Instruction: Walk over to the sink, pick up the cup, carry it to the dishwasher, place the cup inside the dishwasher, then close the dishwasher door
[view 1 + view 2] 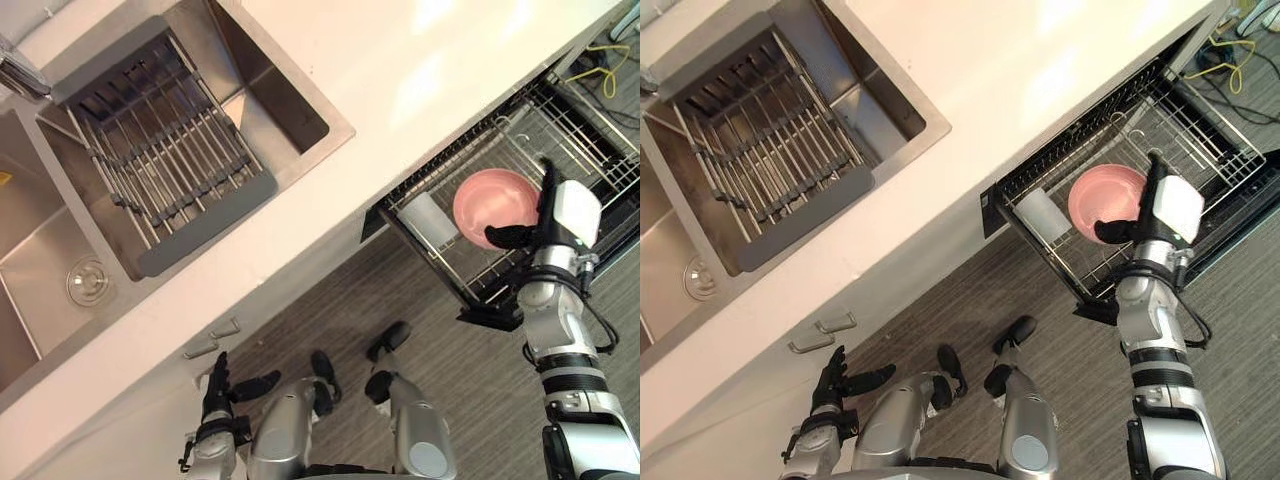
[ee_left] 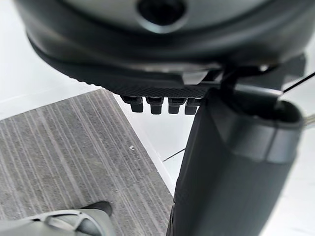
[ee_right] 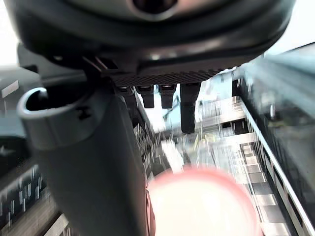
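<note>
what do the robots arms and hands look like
Both arms are built of silver-grey rounded segments with black rings at the joints. The right arm ends in a dark right hand with slim black fingers and a white boxy cover on its back. The left arm ends in a dark left hand.

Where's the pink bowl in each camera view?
Left eye view: pink bowl right of centre, in the dishwasher rack beside the right hand.
Right eye view: same spot.
Right wrist view: just past the fingers.
Left wrist view: left hand above floor.
Shared landmark: the dishwasher rack.
</note>
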